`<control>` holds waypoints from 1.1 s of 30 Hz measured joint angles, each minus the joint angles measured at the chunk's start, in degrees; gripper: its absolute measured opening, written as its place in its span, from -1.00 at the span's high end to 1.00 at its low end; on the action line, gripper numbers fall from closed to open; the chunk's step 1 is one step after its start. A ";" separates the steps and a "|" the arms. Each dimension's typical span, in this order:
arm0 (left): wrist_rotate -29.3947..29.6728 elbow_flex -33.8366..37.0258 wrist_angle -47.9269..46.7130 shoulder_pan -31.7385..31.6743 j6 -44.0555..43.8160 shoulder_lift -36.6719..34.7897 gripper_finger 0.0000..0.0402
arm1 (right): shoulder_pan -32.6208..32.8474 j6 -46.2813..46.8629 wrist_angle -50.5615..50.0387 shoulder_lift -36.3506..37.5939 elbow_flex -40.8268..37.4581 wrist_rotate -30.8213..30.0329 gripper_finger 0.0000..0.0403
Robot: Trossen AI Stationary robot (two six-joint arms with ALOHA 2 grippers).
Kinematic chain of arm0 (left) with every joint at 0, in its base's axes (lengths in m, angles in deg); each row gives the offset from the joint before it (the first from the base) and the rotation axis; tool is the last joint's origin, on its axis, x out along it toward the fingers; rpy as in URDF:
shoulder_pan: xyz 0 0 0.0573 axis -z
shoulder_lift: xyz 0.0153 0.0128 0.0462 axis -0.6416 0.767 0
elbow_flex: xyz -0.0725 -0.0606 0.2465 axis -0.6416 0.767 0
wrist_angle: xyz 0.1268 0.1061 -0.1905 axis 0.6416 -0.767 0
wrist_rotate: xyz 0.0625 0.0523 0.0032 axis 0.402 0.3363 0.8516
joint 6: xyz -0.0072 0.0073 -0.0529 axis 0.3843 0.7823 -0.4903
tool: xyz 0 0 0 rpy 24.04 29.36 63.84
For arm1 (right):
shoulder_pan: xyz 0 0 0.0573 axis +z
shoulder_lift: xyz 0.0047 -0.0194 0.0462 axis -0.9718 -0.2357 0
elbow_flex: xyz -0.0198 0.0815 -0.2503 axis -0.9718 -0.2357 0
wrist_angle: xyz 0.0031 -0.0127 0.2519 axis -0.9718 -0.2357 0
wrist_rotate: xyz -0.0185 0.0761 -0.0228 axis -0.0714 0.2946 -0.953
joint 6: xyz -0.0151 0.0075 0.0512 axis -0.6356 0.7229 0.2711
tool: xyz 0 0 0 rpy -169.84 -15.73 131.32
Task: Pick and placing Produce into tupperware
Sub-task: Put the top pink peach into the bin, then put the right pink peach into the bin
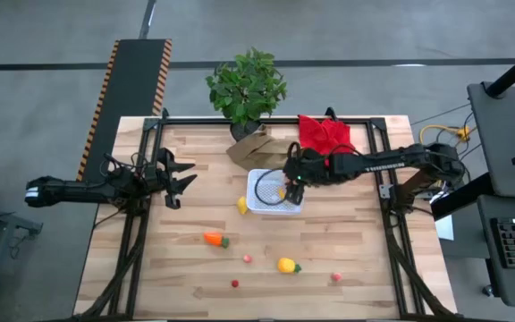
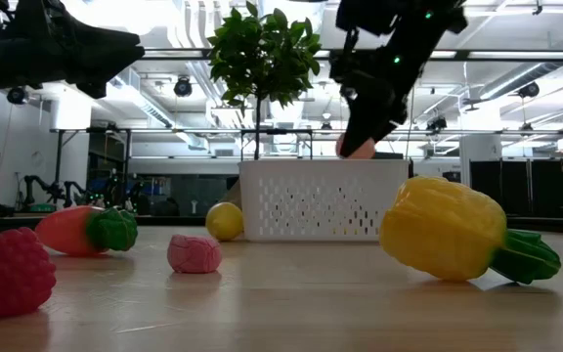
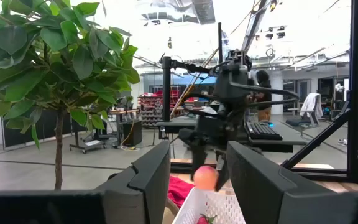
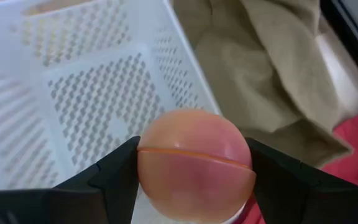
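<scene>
The white tupperware (image 1: 266,199) (image 2: 323,200) sits mid-table. My right gripper (image 1: 291,185) (image 2: 358,145) hovers just above its far-right part, shut on a peach-coloured toy fruit (image 4: 194,163) (image 3: 206,177). The container's mesh base (image 4: 98,99) lies under the fruit. Other produce rests on the wood: a yellow piece (image 1: 242,205) beside the container's left wall, an orange green-tipped one (image 1: 215,239), a yellow pepper (image 1: 286,265) (image 2: 448,227), and small pink and red pieces (image 1: 248,258) (image 1: 235,283) (image 1: 336,277). My left gripper (image 1: 179,179) waits open at the table's left. My right gripper pinches the round peach fruit between its two fingers (image 4: 114,171), one on each side at the fruit's widest part (image 4: 148,163). The fingers come from above, slanting down from the table's right. The fruit is lifted clear, just above the container's rim (image 2: 360,164).
A potted plant (image 1: 247,85), a crumpled brown cloth and a red cloth (image 1: 325,134) stand close behind the container at the far edge. Black frame rails run along the table's left and right sides. Open wood lies toward the near edge.
</scene>
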 joint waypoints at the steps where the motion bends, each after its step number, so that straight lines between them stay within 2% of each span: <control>1: 0.01 0.02 -0.04 0.00 0.00 0.00 0.28 | -0.69 -0.80 0.29 -0.20 0.00 0.48 -0.22; 7: 0.01 0.00 0.07 0.01 0.00 0.07 0.28 | -1.85 -3.54 0.79 -4.13 0.13 4.70 -0.23; 15: -0.01 0.00 -0.59 0.02 -0.04 0.00 0.28 | -2.71 -3.87 0.59 -7.08 0.21 2.57 -0.41; 22: -0.14 0.02 -0.96 0.07 0.23 0.76 0.28 | -2.79 -4.06 0.41 -5.28 2.14 2.34 -0.61; 27: -0.14 0.00 -0.94 0.07 0.35 0.66 0.28 | -2.49 -4.06 -1.98 -3.16 5.64 3.04 -0.63; 33: -0.12 0.00 -0.82 0.04 0.46 0.66 0.28 | -0.40 -3.21 -3.23 3.60 6.72 3.10 -0.62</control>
